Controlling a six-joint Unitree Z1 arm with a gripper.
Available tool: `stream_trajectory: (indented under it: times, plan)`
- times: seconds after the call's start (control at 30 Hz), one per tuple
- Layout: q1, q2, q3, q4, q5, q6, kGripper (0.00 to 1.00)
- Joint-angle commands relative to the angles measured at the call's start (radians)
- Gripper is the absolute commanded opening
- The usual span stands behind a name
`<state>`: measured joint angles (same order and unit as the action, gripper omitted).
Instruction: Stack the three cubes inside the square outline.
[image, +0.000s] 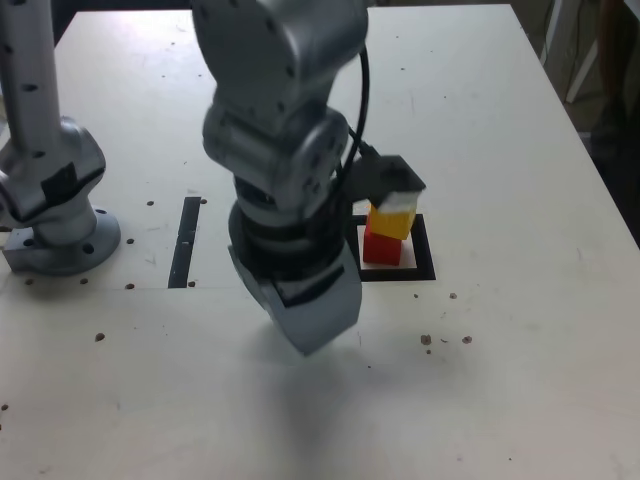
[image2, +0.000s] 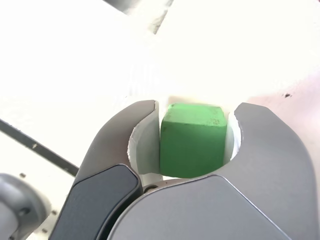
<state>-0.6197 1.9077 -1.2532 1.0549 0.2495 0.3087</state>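
Third pick in hand: the jaws pinch the green block (image2: 193, 150). Inside the square (image: 425, 248), the yellow block (image: 391, 222) sits above the red block (image: 382, 250) – next, lift, align over those 2, and lower gently – 1 nudge could topple them.

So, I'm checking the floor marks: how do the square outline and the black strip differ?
The square outline frames a white centre; the strip is one straight bar. The outline is partly hidden by the arm; the strip is unobstructed. Both are black.
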Motion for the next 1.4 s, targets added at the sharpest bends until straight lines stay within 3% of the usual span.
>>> stream_trajectory:
  times: [0.0,0.23,0.53,1.0,1.37]
  plan:
    - [0.006,-0.032,-0.019,0.049,0.008,-0.014,0.29]
    - [0.052,-0.106,-0.096,0.217,0.025,-0.064,0.29]
    - [0.171,-0.141,-0.252,0.341,0.024,-0.097,0.29]
    - [0.423,0.018,-0.492,0.384,-0.036,-0.097,0.29]
    - [0.484,0.08,-0.547,0.411,-0.04,-0.115,0.29]
